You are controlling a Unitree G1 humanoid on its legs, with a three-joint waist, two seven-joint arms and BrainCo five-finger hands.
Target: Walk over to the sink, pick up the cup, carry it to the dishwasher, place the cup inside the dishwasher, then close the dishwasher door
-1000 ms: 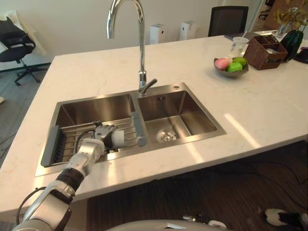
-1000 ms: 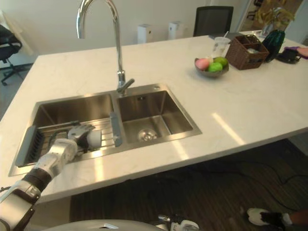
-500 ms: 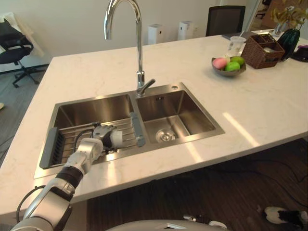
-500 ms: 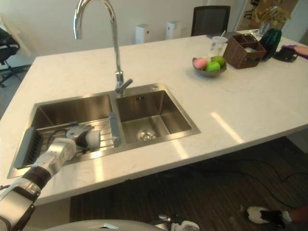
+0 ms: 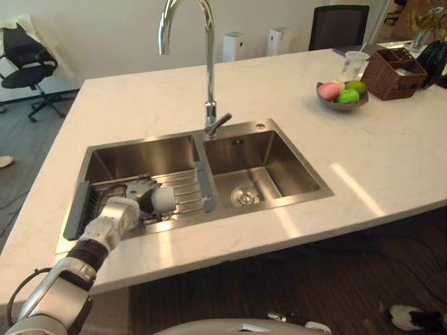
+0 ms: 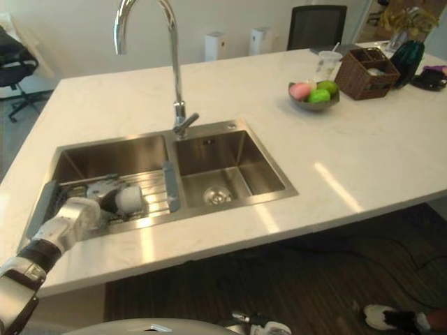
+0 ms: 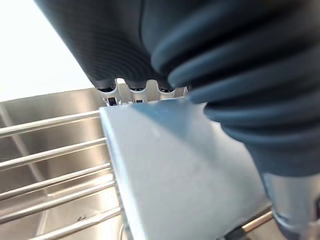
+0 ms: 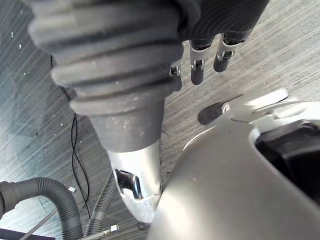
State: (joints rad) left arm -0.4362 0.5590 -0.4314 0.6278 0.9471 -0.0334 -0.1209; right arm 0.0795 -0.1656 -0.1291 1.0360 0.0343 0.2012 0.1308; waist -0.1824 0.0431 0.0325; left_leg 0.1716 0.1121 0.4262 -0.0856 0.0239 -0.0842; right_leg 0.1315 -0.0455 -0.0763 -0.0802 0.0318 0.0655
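In the left eye view, at the lower left of the frame, the left hand [image 5: 133, 202] reaches into the left basin of the sink [image 5: 140, 150], over the wire rack [image 5: 185, 190] that spans it. Its fingers are spread open at the cup [image 5: 163, 199], which lies on its side on the rack. It was probably laid there to drain, which would explain why the hand comes at it from the side.

In the right eye view the cup shows as a short, plain, pale thing, its end poking out of the hand toward the divider between the basins.

In the left wrist view the cup's smooth, pale bluish-white wall runs across the middle. The fingertips [image 7: 135, 92] show at its far edge at the top, and the rack's bars lie at the left. The grasp is still open and not yet ready for lifting.

In the right wrist view the right hand [image 8: 197, 70], upper right, hangs over the floor [image 8: 30, 100] with loose, straight fingers, holding nothing. One hand seems enough for this pick.
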